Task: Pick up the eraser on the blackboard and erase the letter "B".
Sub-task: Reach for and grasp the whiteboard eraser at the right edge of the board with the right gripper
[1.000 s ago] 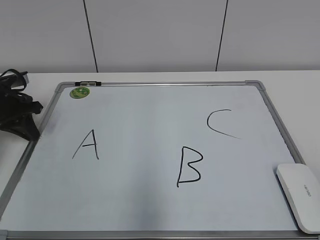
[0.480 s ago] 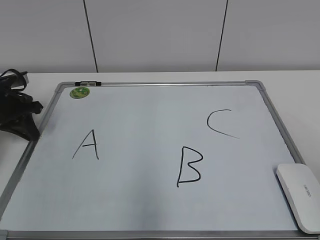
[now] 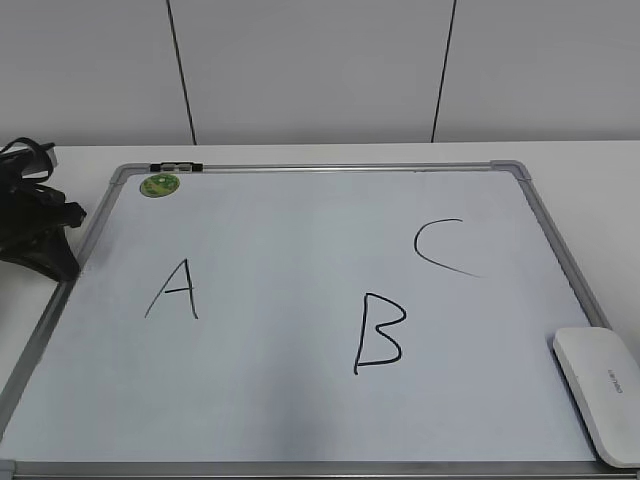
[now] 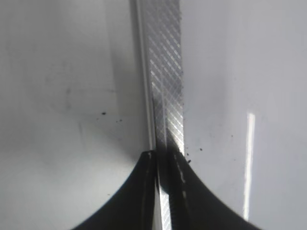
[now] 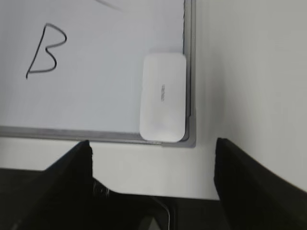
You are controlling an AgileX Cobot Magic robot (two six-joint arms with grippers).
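My right hand point(image 5: 153, 158), fingers apart, views eraser point(image 5: 163, 97) in blackboard point(image 5: 96, 96) corner; left hand's point(image 4: 163, 191) fingers together.

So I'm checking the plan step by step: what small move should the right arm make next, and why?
Probably ease the right gripper forward and down over the eraser. Its fingers are spread wide and empty, the eraser lies untouched at the board's lower right corner, and the B is still whole.

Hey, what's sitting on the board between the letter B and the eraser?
Nothing. In the exterior view, the stretch of blackboard between the letter B and the eraser is bare white surface. The right wrist view shows the same.
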